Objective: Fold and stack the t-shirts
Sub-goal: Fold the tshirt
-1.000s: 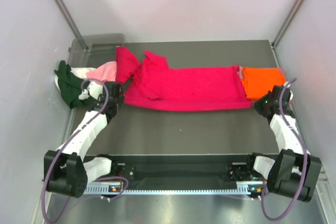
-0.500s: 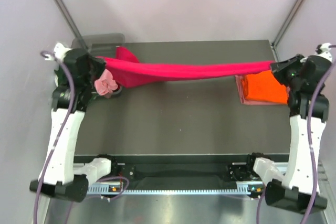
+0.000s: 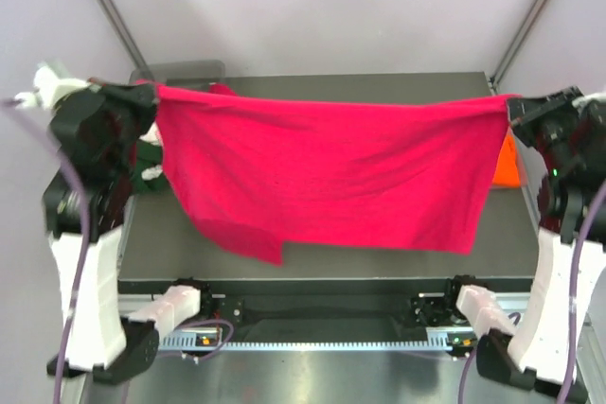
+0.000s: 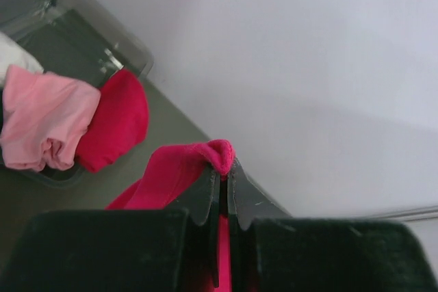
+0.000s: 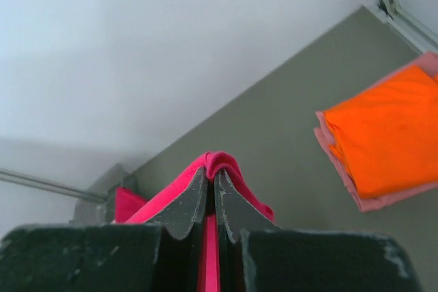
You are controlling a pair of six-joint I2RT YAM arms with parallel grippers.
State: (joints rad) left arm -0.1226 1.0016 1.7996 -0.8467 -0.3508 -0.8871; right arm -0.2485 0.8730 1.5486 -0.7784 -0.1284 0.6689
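**Red shirt goes up.** We hold the red shirt (image 3: 322,172) aloft as a wide sheet over the table (image 3: 331,267), strung from 9 to 3 o'clock. Its lower hem is uneven, with a flap drooping toward 7 o'clock.

The orange shirt (image 5: 383,135) lies folded at 3 o'clock on a salmon one (image 5: 345,179). A pink shirt (image 4: 41,117) sits bunched at the bin (image 4: 102,52) near 10 o'clock.

The left gripper (image 4: 220,169) and right gripper (image 5: 212,177) are each pinched tight on a top corner of the red shirt, with only a nub of cloth past the tips.

We judge the chief risk to be a corner slipping from so slight a bite and dropping the sheet in a heap. A lesser risk is the hanging hem dragging over the orange shirt and upsetting the stack.

A second earlier the shirt lay as a strip on the table, with both arms low. Half a second ago it was a narrow rope between them. Now it is higher and spread.
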